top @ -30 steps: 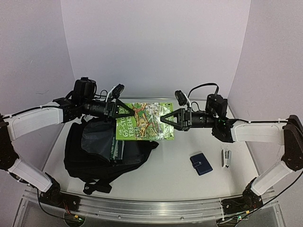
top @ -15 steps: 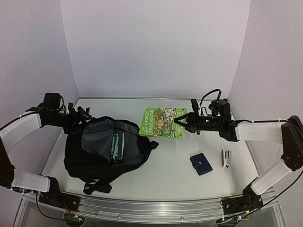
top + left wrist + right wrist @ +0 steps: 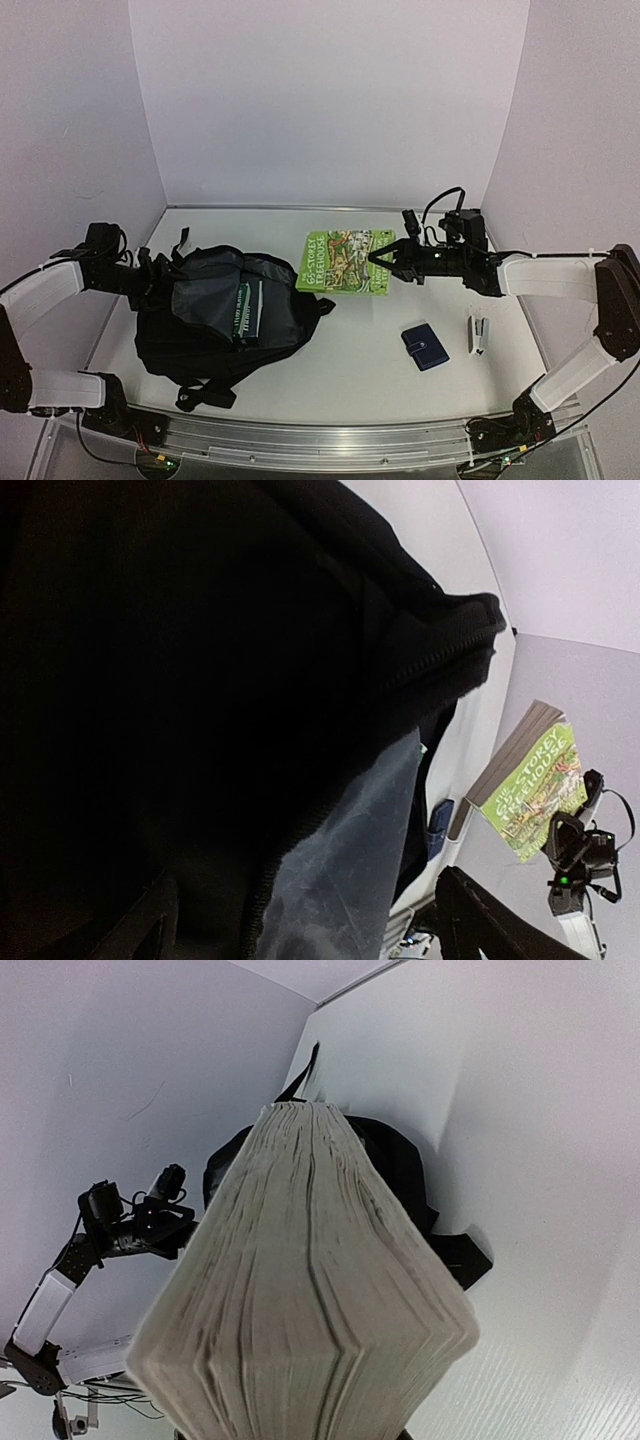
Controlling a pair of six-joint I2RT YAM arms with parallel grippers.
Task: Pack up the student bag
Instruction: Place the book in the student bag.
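Soft black fabric bag (image 3: 200, 340) sits just beside the spread-open left gripper (image 3: 157, 269); right gripper (image 3: 384, 262) pinches a thick green paperback (image 3: 338, 260).

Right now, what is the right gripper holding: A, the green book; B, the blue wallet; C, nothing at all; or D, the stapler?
A: the right gripper is shut on the edge of the green book, while the wallet and stapler lie apart from it.

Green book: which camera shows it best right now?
Top external: the green book shows most of its cover, right edge clamped in the right end effector. Right wrist shows only its page edges, close up. Left wrist shows it small and far, past the student bag.
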